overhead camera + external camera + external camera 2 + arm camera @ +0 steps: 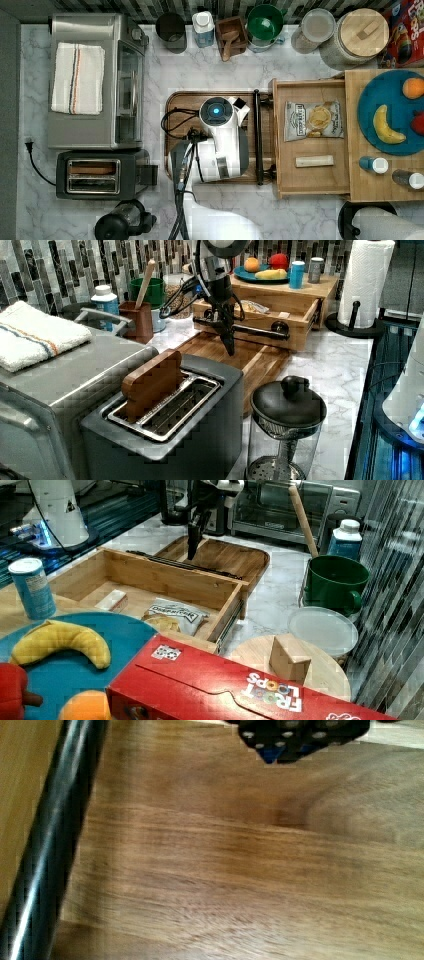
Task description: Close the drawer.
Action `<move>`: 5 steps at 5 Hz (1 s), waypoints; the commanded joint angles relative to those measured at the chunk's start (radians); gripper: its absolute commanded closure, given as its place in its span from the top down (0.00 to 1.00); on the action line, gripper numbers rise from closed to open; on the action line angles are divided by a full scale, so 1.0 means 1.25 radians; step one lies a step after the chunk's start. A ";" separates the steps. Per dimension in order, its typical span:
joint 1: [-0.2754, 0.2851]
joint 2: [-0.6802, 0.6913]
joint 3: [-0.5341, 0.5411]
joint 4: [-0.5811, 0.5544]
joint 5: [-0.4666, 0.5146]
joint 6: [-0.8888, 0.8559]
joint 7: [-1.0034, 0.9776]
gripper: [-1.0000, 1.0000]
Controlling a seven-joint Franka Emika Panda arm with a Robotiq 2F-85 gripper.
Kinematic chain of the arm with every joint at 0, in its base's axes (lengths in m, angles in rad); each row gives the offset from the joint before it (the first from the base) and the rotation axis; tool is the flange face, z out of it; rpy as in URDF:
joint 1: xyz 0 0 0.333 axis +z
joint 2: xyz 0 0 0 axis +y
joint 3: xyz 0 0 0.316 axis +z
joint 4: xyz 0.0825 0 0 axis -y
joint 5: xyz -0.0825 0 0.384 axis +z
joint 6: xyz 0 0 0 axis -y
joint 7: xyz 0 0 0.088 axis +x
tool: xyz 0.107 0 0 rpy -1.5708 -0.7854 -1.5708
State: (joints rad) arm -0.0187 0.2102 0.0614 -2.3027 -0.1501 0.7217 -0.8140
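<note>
The drawer (pixel 310 181) is a light-wood box, pulled out toward the top view's left from under the light board. A chip bag (pixel 314 120) and a white bar (pixel 314 161) lie inside. Its black bar handle (pixel 257 135) runs along the front, over the edge of a brown tray (pixel 185 100). In the left view my gripper (pixel 229 346) hangs shut and empty, pointing down just in front of the handle (pixel 250 330) and above the tray. The right view shows the gripper (pixel 191 552) on the far side of the handle (pixel 185 564). In the wrist view the handle (pixel 50 855) runs beside the fingertips (pixel 280 745).
A toaster oven (pixel 95 80), a toaster (pixel 100 175) and a French press (pixel 122 222) stand at the top view's left. The board carrying the blue plate (pixel 387 112) lies right of the drawer. Jars and a green cup (pixel 264 24) line the back. A paper towel roll (pixel 367 280) stands nearby.
</note>
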 commanded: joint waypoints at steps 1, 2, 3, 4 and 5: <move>-0.094 0.015 -0.052 0.094 -0.010 0.048 -0.214 0.00; -0.135 0.010 -0.058 0.113 0.010 0.039 -0.248 0.00; -0.167 0.000 -0.070 0.101 0.008 0.070 -0.235 0.00; -0.188 -0.011 -0.085 0.105 0.009 0.070 -0.230 0.00; -0.218 -0.015 -0.106 0.093 0.020 0.129 -0.223 0.00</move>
State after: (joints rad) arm -0.2258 0.2273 -0.0389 -2.2832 -0.1271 0.8193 -1.0566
